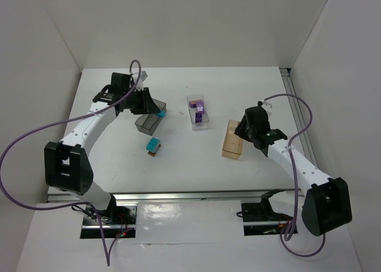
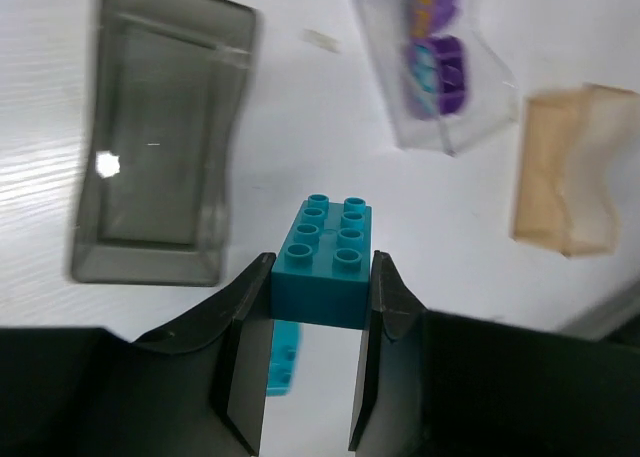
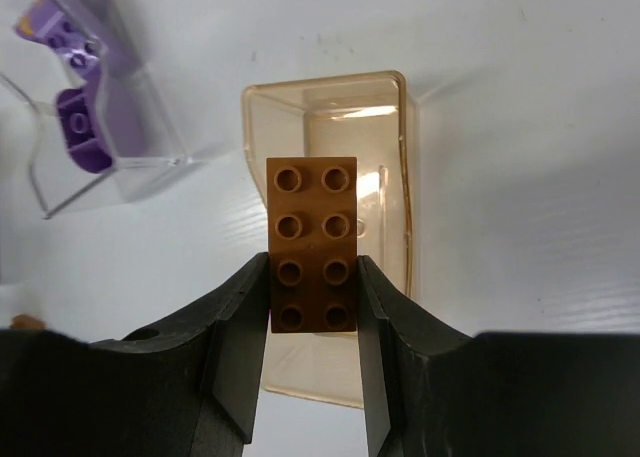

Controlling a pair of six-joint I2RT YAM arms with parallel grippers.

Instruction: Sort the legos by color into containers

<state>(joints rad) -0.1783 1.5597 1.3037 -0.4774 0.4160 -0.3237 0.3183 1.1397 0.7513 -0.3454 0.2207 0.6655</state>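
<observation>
We see a white tabletop enclosed by plain white walls. Our left end effector pinches a teal brick between its fingers, just right of the smoky grey bin. Our right end effector pinches an orange-brown brick above the amber bin. Between those bins stands the clear bin, with purple bricks inside. A teal-and-brown clump lies on the tabletop on the near side of the grey bin.

- A teal brick in the black left pincer; a smoky grey bin ahead-left of it.
- An orange-brown brick in the black right pincer; an amber bin beneath.
- 3 purple bricks in the clear bin.
- A white tabletop.
</observation>
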